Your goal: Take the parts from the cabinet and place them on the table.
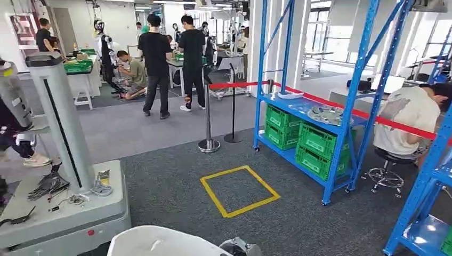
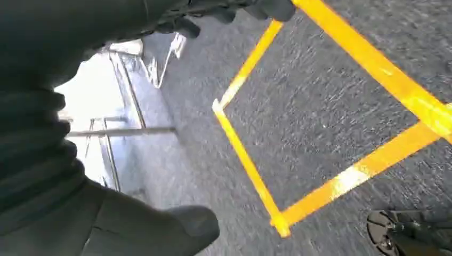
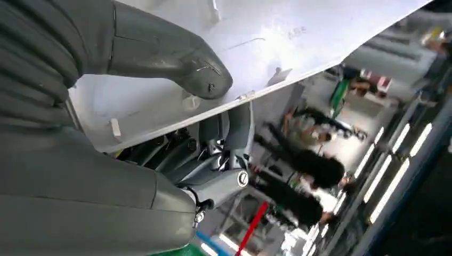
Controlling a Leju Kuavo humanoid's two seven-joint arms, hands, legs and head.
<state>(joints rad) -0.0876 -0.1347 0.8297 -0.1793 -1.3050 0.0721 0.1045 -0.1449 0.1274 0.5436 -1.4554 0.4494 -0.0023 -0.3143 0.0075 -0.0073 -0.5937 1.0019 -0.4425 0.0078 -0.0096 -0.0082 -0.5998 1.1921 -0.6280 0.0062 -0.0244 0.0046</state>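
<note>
White part (image 3: 298,37) held by right hand (image 3: 133,106); grey carpet (image 1: 176,197) below.

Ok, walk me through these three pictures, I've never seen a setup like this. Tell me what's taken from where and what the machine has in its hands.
This is a walking robot with two arms, each ending in a hand. The wide picture comes from a camera high on its body, looking across a workshop: a blue shelf rack with green crates and a grey metal part on its upper shelf, a yellow square taped on the carpet, and people standing further back. The other two come from cameras at its wrists, so they look tilted. The left one looks past the left hand down at that yellow square; nothing is visibly held. The right one shows the right hand holding a white panel, thumb on one face, fingers under it.
</note>
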